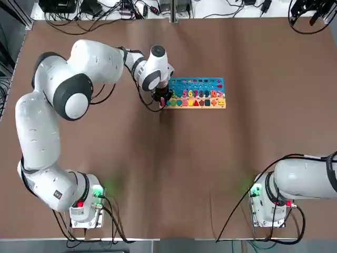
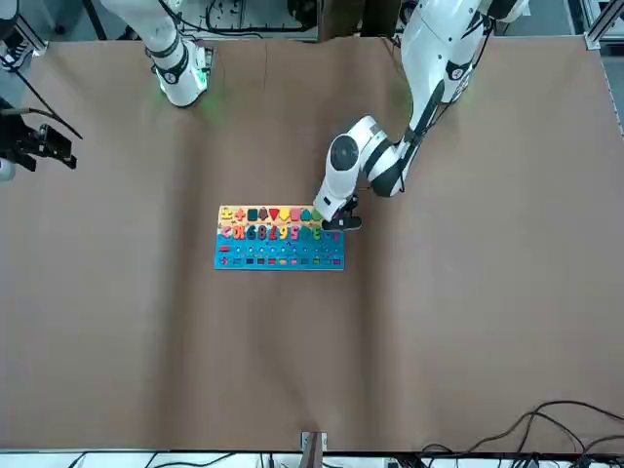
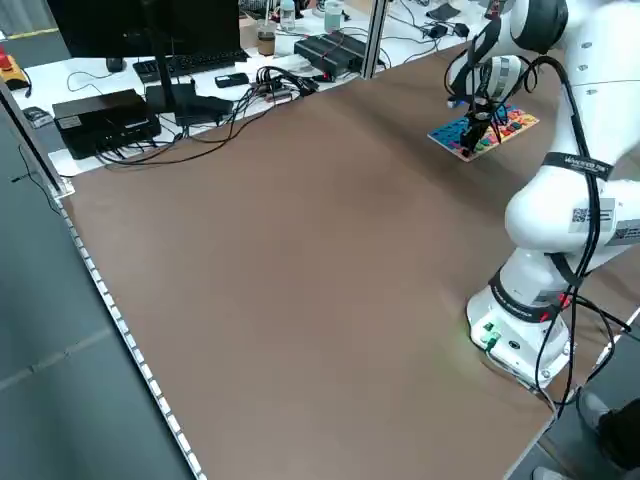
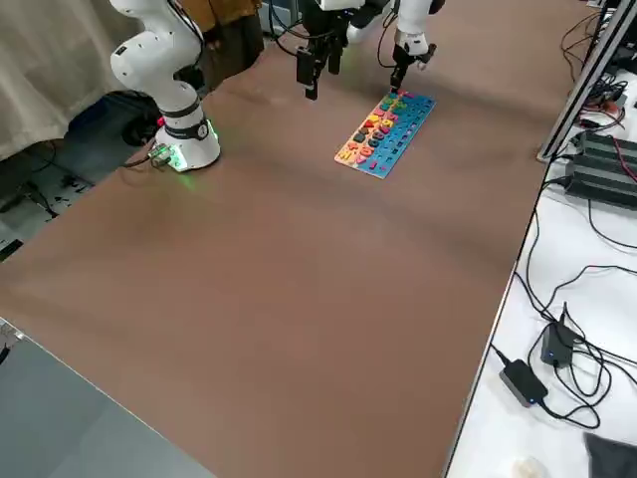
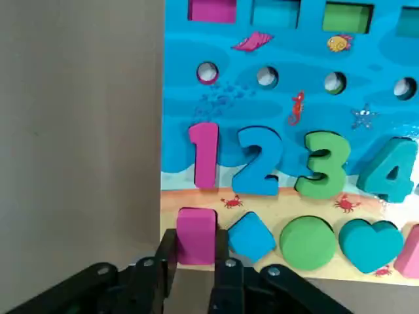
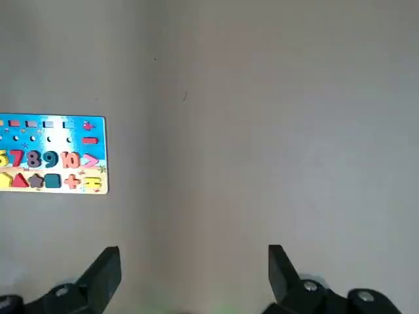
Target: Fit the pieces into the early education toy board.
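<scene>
Even, soft light is falling on the table [image 1: 174,168]; only a faint shadow is lying beneath the left tool [image 5: 194,261], whose fingers are looking slightly blurred.

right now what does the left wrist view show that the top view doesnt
Only the left wrist view shows the left gripper with its fingers shut on the pink rectangular piece at the board's corner, plus the numbers one to four, the blue diamond, the green circle and the small round holes.

Only the top view shows the left arm nearly whole, the full board and the right arm parked at the table's near edge.

Both show the board's blue upper part, its yellowish shape strip and the brown table.
</scene>
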